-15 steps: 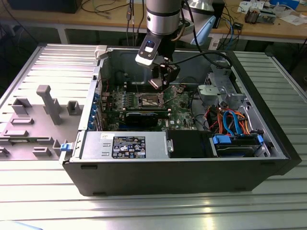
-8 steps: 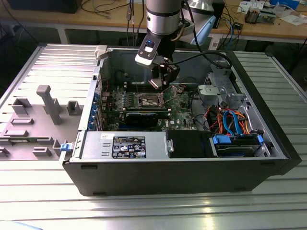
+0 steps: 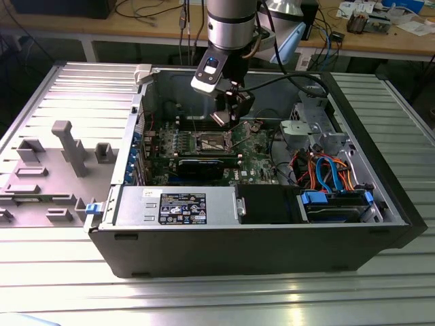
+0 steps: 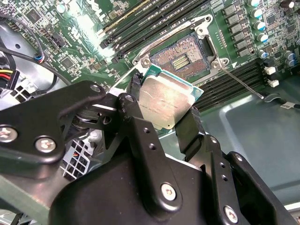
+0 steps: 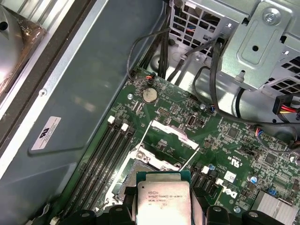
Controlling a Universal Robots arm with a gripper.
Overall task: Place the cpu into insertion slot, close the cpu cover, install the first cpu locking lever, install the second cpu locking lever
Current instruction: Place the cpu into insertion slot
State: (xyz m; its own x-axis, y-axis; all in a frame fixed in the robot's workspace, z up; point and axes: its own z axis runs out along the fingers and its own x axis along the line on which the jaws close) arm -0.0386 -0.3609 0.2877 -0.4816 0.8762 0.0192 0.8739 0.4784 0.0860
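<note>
In the exterior view the arm reaches down into an open computer case, and its gripper hangs over the green circuit board with the cpu pinched at its tip. The insertion slot lies just below the tool, apart from the chip. In the second wrist view the two black fingers are closed to a narrow gap no wider than the chip and press on opposite edges of it. The silver-grey top faces the camera and the chip sits tilted against the board. Just beyond the fingertips the slot is uncovered, its field of gold contacts bare inside the silvery rim. A thin locking lever stands out from the rim's far corner, and long black memory slots run on either side. In the first wrist view the chip is gripped at the tool's tip, and the socket's rim shows directly ahead of it. The cpu cover is swung open on the side of the socket away from the tool. Two thin wire levers rise free beside the socket, neither of them hooked down.
</note>
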